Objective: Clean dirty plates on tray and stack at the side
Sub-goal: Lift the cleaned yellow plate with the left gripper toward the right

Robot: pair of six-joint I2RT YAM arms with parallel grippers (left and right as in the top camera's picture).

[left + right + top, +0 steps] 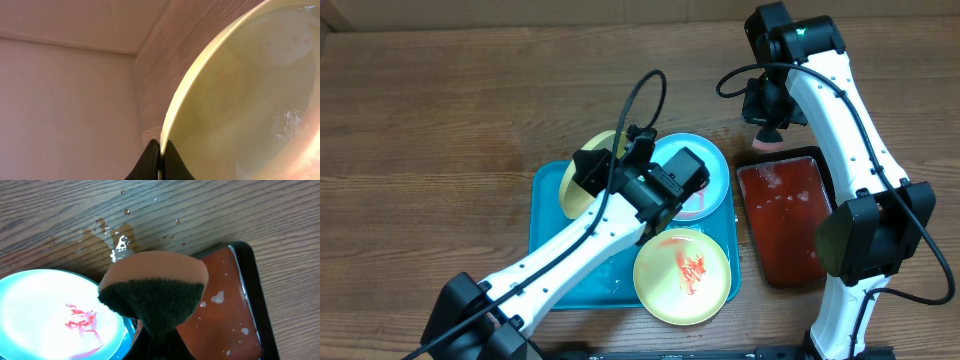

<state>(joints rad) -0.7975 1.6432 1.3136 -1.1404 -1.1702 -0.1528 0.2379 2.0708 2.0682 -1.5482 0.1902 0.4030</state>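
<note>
- My left end effector [161,152] is clamped on the rim of the pale yellow plate [240,100]. In the left wrist view the two dark fingers [150,162] press the thin edge from both sides.
- From overhead this plate is at the far-left corner of the turquoise tray [552,270]. Its far edge goes out over the tray rim. It looks tilted, but I cannot tell how much.
- The blue-white plate [715,160] lies at the far-right corner of the tray, face up, with a red smear. It is partly under my left wrist.
- The other yellow plate [682,275] lies flat at the near-right corner, with red-orange sauce in its middle. It hangs a little over the near rim.
- The plates are round. The tray has its long side from left to right in the overhead view.
- My right end effector [767,118] is closed on a sponge [150,280], orange with a dark scrub side. The sponge is held over the desk [420,120], just beyond the far end of the red tray [785,215] and just right of the blue-white plate.
- Water drops [117,240] are on the desk near the sponge.
</note>
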